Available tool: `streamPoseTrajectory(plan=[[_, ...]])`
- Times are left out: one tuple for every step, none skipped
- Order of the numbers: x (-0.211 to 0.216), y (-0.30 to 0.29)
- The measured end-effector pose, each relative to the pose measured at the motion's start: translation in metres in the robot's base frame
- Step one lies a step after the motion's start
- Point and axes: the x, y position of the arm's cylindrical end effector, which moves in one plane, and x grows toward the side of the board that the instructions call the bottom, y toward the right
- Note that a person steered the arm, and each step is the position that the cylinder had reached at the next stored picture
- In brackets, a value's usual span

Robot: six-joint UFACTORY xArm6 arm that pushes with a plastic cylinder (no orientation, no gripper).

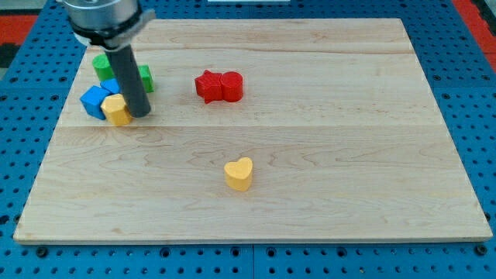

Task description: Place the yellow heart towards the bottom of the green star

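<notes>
The yellow heart (239, 173) lies alone near the middle of the wooden board (325, 139), toward the view's bottom. My tip (139, 114) rests at the upper left, touching the right side of a yellow block (116, 110). Green blocks sit just behind the rod: one (102, 65) at its left and one (145, 77) at its right; the left one is round, and the right one, partly hidden by the rod, is the star. The heart is far from my tip, down and to the right.
Blue blocks (96, 100) crowd beside the yellow block at the upper left. A red star (208, 85) and a red round block (232, 86) sit side by side at the upper middle. Blue pegboard (465, 46) surrounds the board.
</notes>
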Motion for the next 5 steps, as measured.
streamPoseTrajectory(plan=[[-0.024, -0.025], [-0.016, -0.008], [0.0, -0.02], [0.032, 0.044], [0.069, 0.149]])
